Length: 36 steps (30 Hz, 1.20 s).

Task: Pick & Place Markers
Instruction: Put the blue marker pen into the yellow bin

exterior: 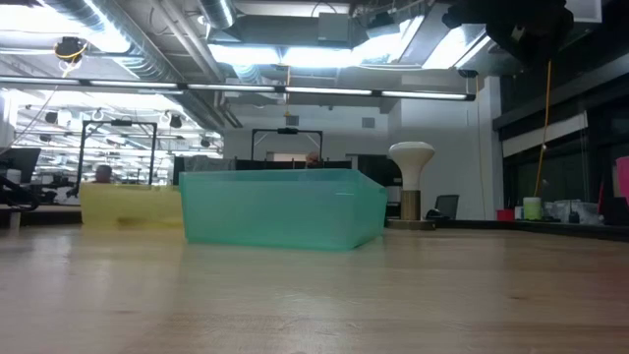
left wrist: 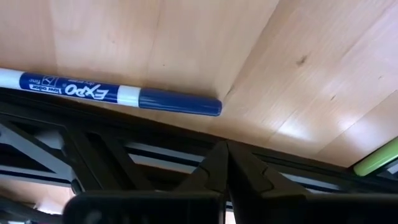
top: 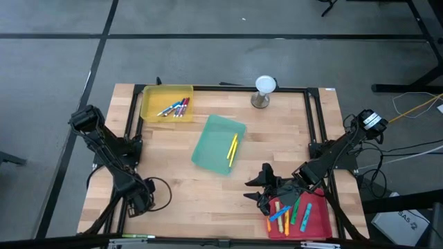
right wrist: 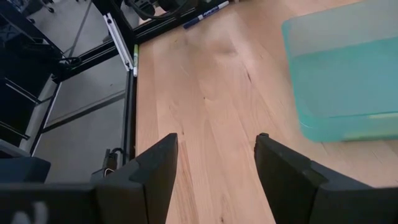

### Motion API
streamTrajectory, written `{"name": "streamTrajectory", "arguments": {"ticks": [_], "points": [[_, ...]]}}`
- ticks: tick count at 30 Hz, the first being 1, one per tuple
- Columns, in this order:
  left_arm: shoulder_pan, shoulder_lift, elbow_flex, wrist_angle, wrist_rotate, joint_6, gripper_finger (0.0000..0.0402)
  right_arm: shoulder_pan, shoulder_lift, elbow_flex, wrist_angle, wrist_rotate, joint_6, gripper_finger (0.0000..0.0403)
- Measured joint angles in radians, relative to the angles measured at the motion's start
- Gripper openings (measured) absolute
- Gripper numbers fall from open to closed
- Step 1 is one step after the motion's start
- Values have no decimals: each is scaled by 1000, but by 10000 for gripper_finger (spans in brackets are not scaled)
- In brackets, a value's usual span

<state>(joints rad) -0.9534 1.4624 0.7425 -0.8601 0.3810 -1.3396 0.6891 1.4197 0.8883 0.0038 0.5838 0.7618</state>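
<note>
Several markers (top: pixel 289 211) in orange, green, blue and yellow lie in the red tray (top: pixel 315 220) at the table's near right corner. More markers (top: pixel 174 108) lie in the yellow tray (top: pixel 154 98), and yellow markers (top: pixel 232 148) lie in the green tray (top: pixel 211 142). My right gripper (top: pixel 252 188) (right wrist: pixel 214 142) is open just left of the red tray, with only bare table between its fingers. My left gripper (top: pixel 140 200) (left wrist: pixel 225 149) is shut at the near left corner. A blue marker (left wrist: pixel 112 94) lies on the table in front of it, and a green marker's end (left wrist: pixel 377 161) lies close by.
A white mushroom-shaped stand (top: pixel 264 90) is at the table's far edge. A black frame rail (top: pixel 315 131) runs around the wooden table top. Bare wood lies between the green tray and the near edge. The green tray (exterior: pixel 283 208) and yellow tray (exterior: pixel 130 206) show in the low view.
</note>
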Motion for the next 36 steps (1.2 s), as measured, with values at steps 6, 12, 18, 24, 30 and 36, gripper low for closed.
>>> {"name": "streamTrajectory", "arguments": {"ticks": [6, 12, 18, 24, 30, 36], "points": [[-9, 18, 0, 0, 7, 4, 2, 0, 0, 0, -1, 0, -4, 209], [-9, 36, 0, 0, 7, 3, 2, 0, 0, 0, -1, 0, -7, 209], [-9, 51, 0, 0, 7, 15, 2, 0, 0, 0, -1, 0, -10, 209], [-9, 63, 0, 2, 6, 27, 2, 0, 0, 0, -1, 0, -11, 209], [-9, 63, 0, 0, 11, 36, 2, 0, 0, 0, -2, 0, -15, 209], [-9, 63, 0, -7, 4, 36, 1, 0, 0, 0, -3, 0, -40, 209]]}}
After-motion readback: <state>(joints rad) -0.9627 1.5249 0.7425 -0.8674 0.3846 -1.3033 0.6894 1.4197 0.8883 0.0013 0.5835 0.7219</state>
